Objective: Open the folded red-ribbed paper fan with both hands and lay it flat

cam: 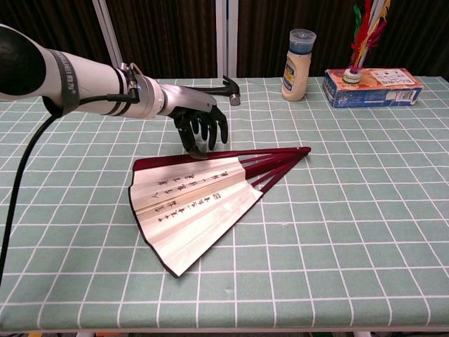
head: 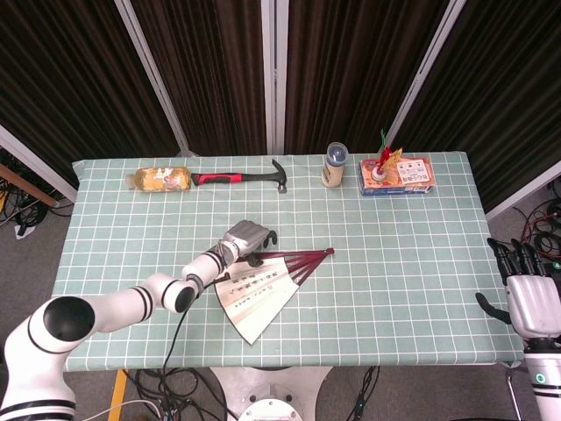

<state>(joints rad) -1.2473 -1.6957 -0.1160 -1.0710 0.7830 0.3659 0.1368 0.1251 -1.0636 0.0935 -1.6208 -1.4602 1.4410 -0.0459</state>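
The paper fan (head: 252, 289) (cam: 193, 203) lies on the green checked tablecloth, spread partway, with cream leaf, black characters and dark red ribs meeting at a pivot on the right. My left hand (head: 246, 238) (cam: 200, 124) hovers just behind the fan's top rib, palm down, fingers apart and hanging toward it. The thumb tip comes close to the rib; I cannot tell whether it touches. Nothing is held. My right hand (head: 529, 298) stays off the table's right edge, fingers spread and pointing up, empty; the chest view does not show it.
Along the back edge lie a drink bottle (head: 159, 179), a red-handled hammer (head: 241, 178) (cam: 230, 88), a white bottle (head: 334, 165) (cam: 297, 56) and a box (head: 396, 175) (cam: 372, 78) with a feathered shuttlecock (cam: 365, 31) on it.
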